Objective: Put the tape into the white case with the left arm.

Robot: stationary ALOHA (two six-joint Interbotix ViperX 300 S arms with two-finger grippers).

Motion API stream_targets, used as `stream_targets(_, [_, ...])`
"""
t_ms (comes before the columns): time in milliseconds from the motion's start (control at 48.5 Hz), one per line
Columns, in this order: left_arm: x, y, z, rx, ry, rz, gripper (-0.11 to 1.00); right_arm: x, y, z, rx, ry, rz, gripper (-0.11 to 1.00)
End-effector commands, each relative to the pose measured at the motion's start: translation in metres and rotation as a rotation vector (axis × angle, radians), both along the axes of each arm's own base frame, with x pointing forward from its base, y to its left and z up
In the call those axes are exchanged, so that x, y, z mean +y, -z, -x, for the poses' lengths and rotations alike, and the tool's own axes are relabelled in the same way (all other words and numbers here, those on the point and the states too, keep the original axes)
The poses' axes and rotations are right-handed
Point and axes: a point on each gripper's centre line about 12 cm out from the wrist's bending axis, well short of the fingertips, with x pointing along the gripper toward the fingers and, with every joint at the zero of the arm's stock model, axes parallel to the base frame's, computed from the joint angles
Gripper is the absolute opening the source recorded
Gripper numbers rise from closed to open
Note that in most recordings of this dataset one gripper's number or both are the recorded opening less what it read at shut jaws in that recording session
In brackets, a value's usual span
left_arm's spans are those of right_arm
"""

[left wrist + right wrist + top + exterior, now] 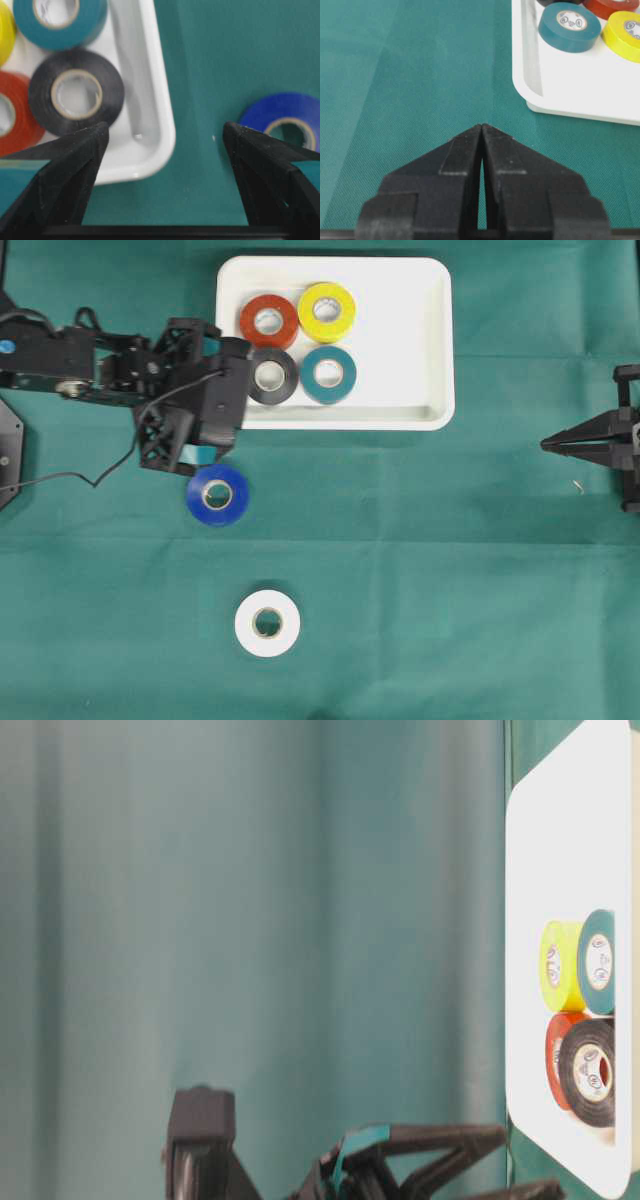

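The white case (400, 350) sits at the top centre and holds red (268, 320), yellow (327, 312), black (272, 376) and teal (329, 375) tape rolls. A blue tape (234, 498) lies on the green cloth just below the case's near-left corner. A white tape (246, 626) lies further toward the front. My left gripper (165, 132) hangs open above the case's corner (160, 125). One fingertip shows below the black roll (75, 95), the other beside the blue tape (285, 112). Nothing is between the fingers. My right gripper (482, 127) is shut and empty.
The right gripper (548, 444) rests at the far right edge, away from the case. Green cloth (450, 570) covers the table. A thin black cable (90, 478) trails from the left arm (100, 365) across the cloth at the left.
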Motion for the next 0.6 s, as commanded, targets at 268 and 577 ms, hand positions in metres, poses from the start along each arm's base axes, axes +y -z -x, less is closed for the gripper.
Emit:
stream_targets(268, [-0.008, -0.015, 0.039, -0.095, 0.011, -0.007, 0.97, 0.000, -0.005, -0.002, -0.017, 0.002, -0.001, -0.09])
stream_targets(577, [-0.015, -0.011, 0.077, -0.152, 0.022, -0.010, 0.97, 0.000, -0.004, -0.002, -0.015, 0.002, -0.001, -0.09])
